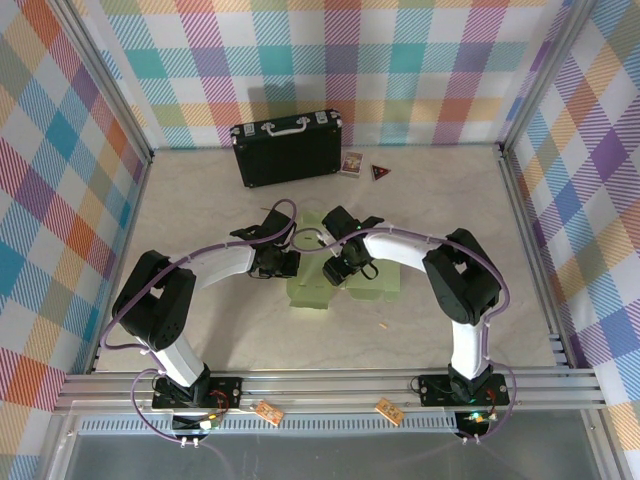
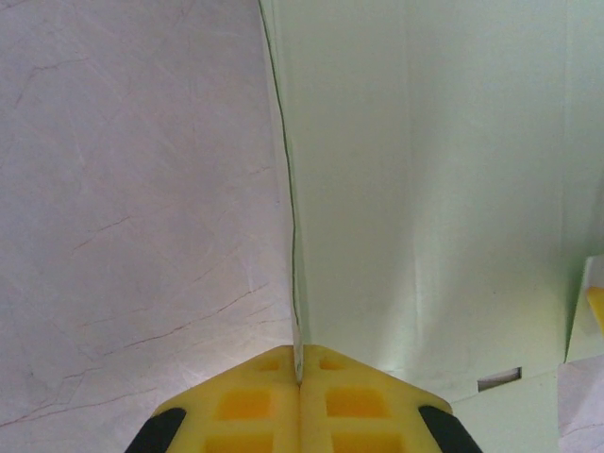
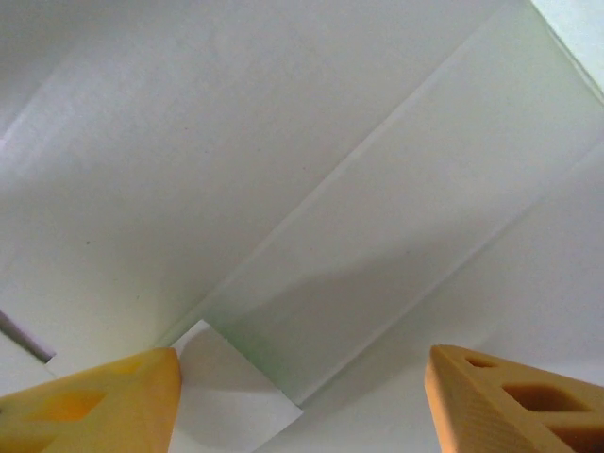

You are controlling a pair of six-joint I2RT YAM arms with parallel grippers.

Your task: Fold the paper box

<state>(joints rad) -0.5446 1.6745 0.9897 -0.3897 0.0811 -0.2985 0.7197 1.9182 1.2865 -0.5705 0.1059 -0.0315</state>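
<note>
Bases sit at the near edge. Both arms curl inward and meet mid-table over the paper box [image 1: 312,293]. It's pale green card, lying mostly flat on the table [image 1: 200,200], about centre, partly under both wrists. Not a box yet: the wrist views show creases and a slot, no walls formed that I can see.

Left claw [image 2: 300,373]: fingers pressed together, and the card's left edge runs straight into the seam between them. Reads as pinched on that edge. Can't tell if that flap is lifted or flat.

Right claw [image 3: 304,359]: fingers well apart, low over a creased panel. A small flap corner sits just beside one finger, nothing gripped.

Step, my read: early fold. Left clamps one side, right is lining up on the next flap. Well short of done.

Next move needs the right claw to close on that flap or press along the crease, while the left holds firm so the card doesn't slide. Thin card, so it could buckle off the crease.

Far side: black case [image 1: 287,150] by the back wall, well apart from the box, not involved.
</note>
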